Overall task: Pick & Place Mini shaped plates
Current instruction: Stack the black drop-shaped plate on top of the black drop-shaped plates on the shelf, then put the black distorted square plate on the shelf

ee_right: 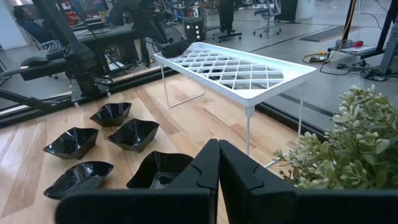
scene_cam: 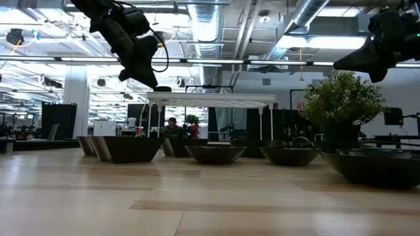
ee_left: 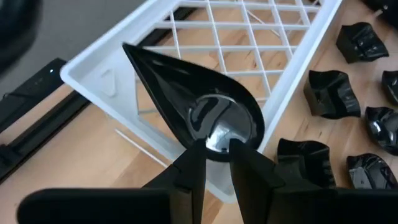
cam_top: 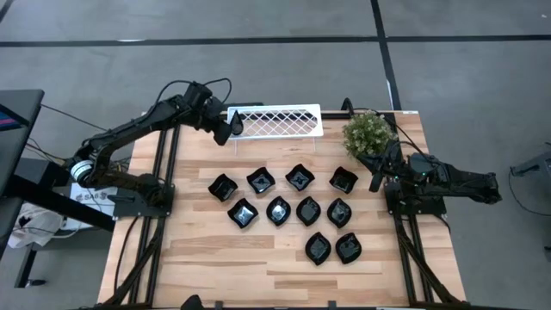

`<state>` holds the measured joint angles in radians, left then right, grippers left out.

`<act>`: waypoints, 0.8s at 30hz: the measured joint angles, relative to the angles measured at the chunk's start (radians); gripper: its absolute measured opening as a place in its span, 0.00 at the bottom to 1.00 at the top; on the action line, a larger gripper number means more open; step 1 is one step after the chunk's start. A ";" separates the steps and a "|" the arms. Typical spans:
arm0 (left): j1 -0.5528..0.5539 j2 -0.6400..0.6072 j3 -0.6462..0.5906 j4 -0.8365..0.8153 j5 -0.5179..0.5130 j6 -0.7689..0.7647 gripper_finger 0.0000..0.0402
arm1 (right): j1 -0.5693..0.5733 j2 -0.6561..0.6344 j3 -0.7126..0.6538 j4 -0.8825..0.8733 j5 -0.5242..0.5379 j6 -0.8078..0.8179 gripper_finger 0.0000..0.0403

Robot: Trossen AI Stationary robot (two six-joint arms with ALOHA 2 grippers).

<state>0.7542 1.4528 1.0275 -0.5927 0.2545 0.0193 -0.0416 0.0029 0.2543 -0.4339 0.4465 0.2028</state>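
High view count: ten mini shaped plates lying on the wooden table, in three loose rows. Four in the row nearest the rack, four in the middle row, two in the last row toward the right arm's side. All black and glossy, close together; can't tell if any touch.

An eleventh, the teardrop plate, is let go, the left gripper still at its round end, pointed end sticking out over the corner of the one white wire rack. Fingers parted at the rim, not gripping. Low view puts this gripper above the rack top at its end; can't tell whether the plate touches the lattice.

One rack total, standing on thin legs at the table's far edge, nothing lying on it apart from the released plate over the corner.

One green plant just beside the rack's right end.

Right gripper hangs raised near the plant at the right side of the table, fingers pressed together, nothing in them.
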 joint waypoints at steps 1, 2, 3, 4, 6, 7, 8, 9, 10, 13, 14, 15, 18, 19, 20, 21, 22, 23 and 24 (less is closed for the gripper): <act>0.001 0.000 0.000 0.001 0.000 -0.002 0.18 | 0.000 0.000 0.000 0.000 0.000 0.000 0.00; 0.001 -0.001 0.000 0.000 0.000 -0.002 0.18 | 0.000 0.000 0.000 0.000 0.000 0.000 0.00; 0.001 -0.004 0.000 0.000 -0.001 -0.002 0.18 | 0.000 0.000 0.000 0.000 0.000 0.000 0.00; 0.001 -0.010 0.000 0.000 -0.004 -0.002 0.18 | 0.000 0.000 0.000 0.000 0.000 0.000 0.00; 0.001 -0.032 0.000 -0.001 -0.015 -0.008 0.18 | 0.000 0.000 0.000 0.000 0.000 0.000 0.00; 0.001 -0.046 0.000 0.000 -0.020 -0.014 0.18 | 0.000 0.000 0.000 0.000 0.000 0.000 0.00; 0.001 -0.062 0.000 0.000 -0.020 -0.022 0.18 | 0.000 0.000 0.000 0.000 0.000 0.000 0.00; 0.001 -0.077 0.000 0.000 -0.020 -0.024 0.18 | 0.000 0.000 0.000 0.000 0.000 0.000 0.00; 0.001 -0.093 0.000 0.000 -0.021 -0.025 0.18 | 0.000 0.000 0.000 0.000 0.000 0.000 0.00; -0.006 -0.143 0.000 -0.004 -0.022 -0.051 0.18 | 0.000 0.000 0.000 0.000 0.000 0.000 0.00; -0.012 -0.157 0.000 -0.011 -0.023 -0.067 0.18 | 0.000 0.000 0.000 0.000 0.000 0.000 0.00; -0.023 -0.172 -0.003 -0.019 -0.025 -0.084 0.18 | 0.000 0.000 0.000 0.000 0.000 0.000 0.00; -0.077 -0.222 -0.036 -0.020 -0.025 -0.147 0.18 | 0.000 0.000 0.000 0.000 0.000 0.000 0.00; -0.099 -0.236 -0.051 -0.020 -0.024 -0.174 0.18 | 0.000 0.000 0.000 0.000 0.000 0.000 0.00; -0.122 -0.250 -0.069 -0.020 -0.023 -0.207 0.18 | 0.000 0.000 0.000 0.000 0.000 0.000 0.00; -0.147 -0.265 -0.088 -0.021 -0.024 -0.244 0.18 | 0.000 0.000 0.000 0.000 0.000 0.000 0.00; -0.174 -0.280 -0.108 -0.020 -0.033 -0.285 0.18 | 0.000 0.000 0.000 0.000 0.000 0.000 0.00; -0.202 -0.293 -0.129 -0.020 -0.047 -0.323 0.18 | 0.000 0.000 0.000 0.000 0.000 0.000 0.00; -0.230 -0.305 -0.151 -0.021 -0.060 -0.357 0.18 | 0.000 0.000 0.000 0.000 0.000 0.000 0.00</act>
<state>0.5243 1.1482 0.8769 -0.6133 0.1948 -0.3375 -0.0418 0.0025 0.2543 -0.4339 0.4465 0.2028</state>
